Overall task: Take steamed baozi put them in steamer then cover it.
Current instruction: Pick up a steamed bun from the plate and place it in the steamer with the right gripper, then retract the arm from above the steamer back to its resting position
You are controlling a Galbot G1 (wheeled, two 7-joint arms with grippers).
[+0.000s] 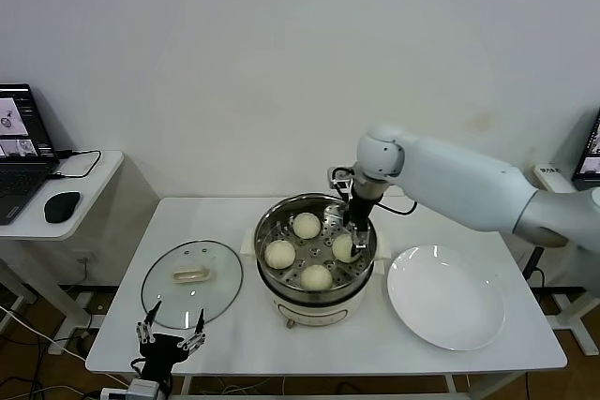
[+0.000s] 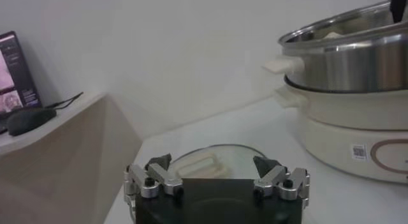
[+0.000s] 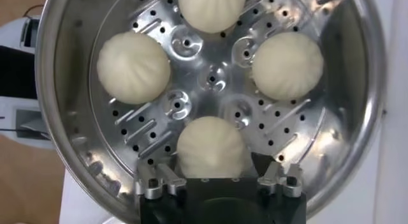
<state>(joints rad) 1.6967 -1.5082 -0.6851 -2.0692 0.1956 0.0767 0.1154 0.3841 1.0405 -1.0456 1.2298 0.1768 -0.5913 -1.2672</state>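
Right gripper (image 3: 220, 179) fingers released astride one baozi (image 3: 211, 147) (near steamer (image 3: 64, 136) wall).

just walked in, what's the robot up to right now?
Loading baozi into the steamer. All four baozi sit on its perforated tray, and the white plate is bare. The right gripper hangs open over the nearest bun, inside the pot. The glass cover lies on the table, not yet on; the left gripper waits open near it.

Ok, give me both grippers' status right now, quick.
Left gripper: open, empty, parked at the table's front edge near the cover.
Right gripper: open inside the steamer, straddling a baozi, not gripping it.
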